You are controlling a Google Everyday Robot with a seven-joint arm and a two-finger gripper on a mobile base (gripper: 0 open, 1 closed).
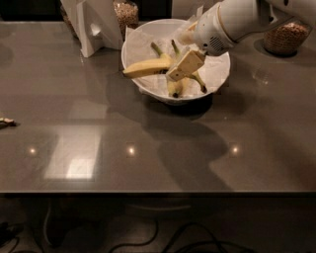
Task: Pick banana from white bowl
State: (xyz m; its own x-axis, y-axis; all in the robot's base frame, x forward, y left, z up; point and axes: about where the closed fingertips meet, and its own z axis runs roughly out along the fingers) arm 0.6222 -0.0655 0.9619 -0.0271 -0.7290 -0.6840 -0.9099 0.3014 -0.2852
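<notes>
The white bowl (220, 79), lined with crumpled white paper, stands at the back middle of the dark table. The long pale yellow banana (146, 67) lies across it, and its left end sticks out over the bowl's left rim. Two shorter green-stemmed bananas (174, 87) lie beside and partly under it. My gripper (185, 65) reaches in from the upper right on a white arm. It hangs inside the bowl, right over the long banana's right end, and hides that end. I cannot tell whether it touches the banana.
A white folded stand (94, 24) sits left of the bowl. A glass jar of grain (127, 12) stands behind it, and another jar (286, 37) at the far right. A small object (6, 122) lies at the left edge. The table's front edge runs along the bottom.
</notes>
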